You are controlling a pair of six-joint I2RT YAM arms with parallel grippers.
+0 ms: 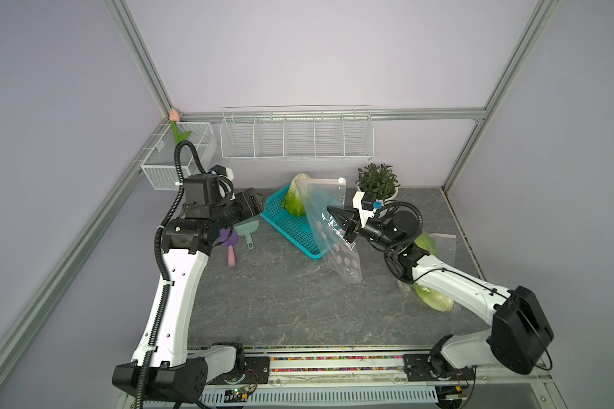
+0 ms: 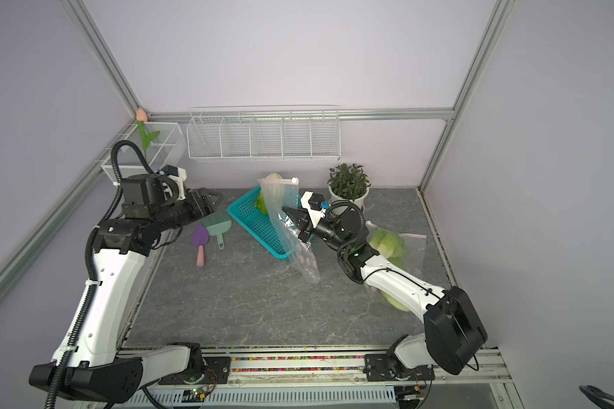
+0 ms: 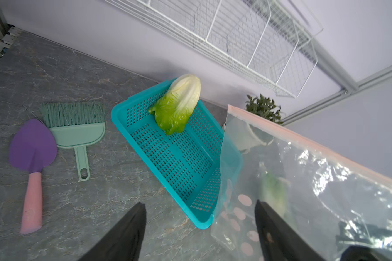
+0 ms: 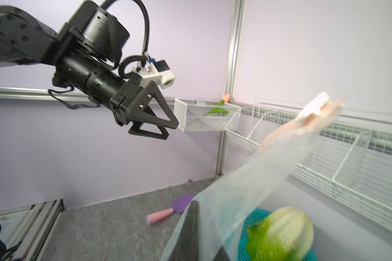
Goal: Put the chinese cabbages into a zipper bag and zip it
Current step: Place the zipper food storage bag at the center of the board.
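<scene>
Cabbage (image 1: 296, 196) leans in the far end of the basket (image 1: 291, 230), stalk end far and leaves near, just right of the empty, wide-open left gripper (image 1: 256, 202), while the right gripper (image 1: 331, 210), pinched shut on the bag (image 1: 344, 262), holds it up at the basket's right edge.

Robot lab test cell, not a home: alu-profile frame (image 1: 135, 60) w/ plain lilac wall panels (image 1: 298, 53), left arm (image 1: 178, 283) & right arm (image 1: 451, 283) bolted to a rail (image 1: 334, 370) at the bench (image 1: 280, 301) front, bare circuit board (image 1: 238, 391), staged props like the wire rack (image 1: 296, 136).
</scene>
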